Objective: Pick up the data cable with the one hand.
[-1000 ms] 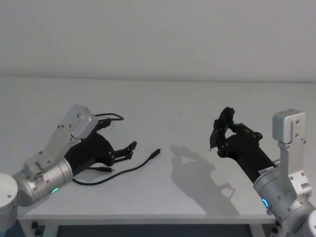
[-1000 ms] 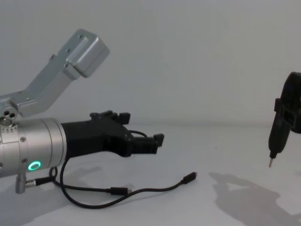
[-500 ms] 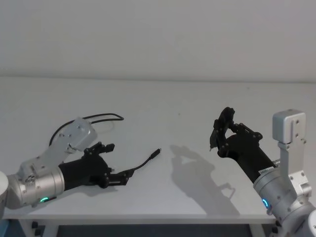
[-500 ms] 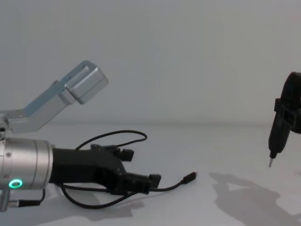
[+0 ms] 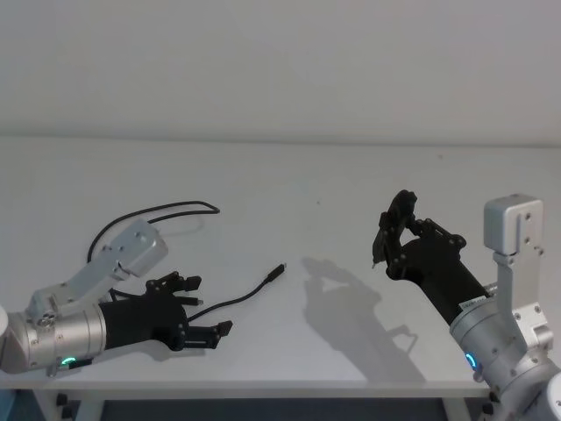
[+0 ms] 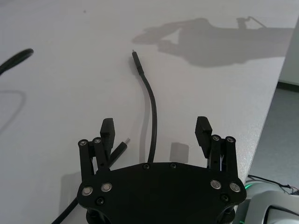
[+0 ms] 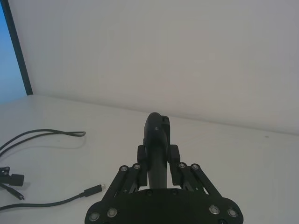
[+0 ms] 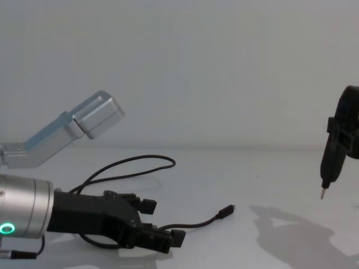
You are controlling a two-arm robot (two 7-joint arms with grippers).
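the left hand (image 5: 209, 305) sat low over the white surface (image 5: 289, 193) near its front left part, tilted down on its silver wrist with the green ring lit. its two fingers were spread wide and held nothing. in the left wrist view the hand (image 6: 155, 127) straddled the data cable (image 6: 150, 100), which ran out between the two fingertips (image 6: 107, 127) and touched neither of them. from there the cable (image 5: 257, 288) curved away across the surface toward the middle and ended in a small slim plug lying flat. another stretch of it looped back behind the left arm toward the far left of the surface. a silver plug (image 6: 121, 147) on a black lead lay just beside one finger, and whether it touched that finger could not be told. from the chest view the left hand (image 8: 162, 221) hung just above the surface, with the cable (image 8: 196, 224) passing out from under it and lying flat. the right hand (image 5: 394, 232) was raised well apart on the right side, above the surface. it was clamped narrow on a dark slender tool (image 7: 156, 135) whose thin metal tip (image 8: 322, 193) pointed down, clear of the surface.
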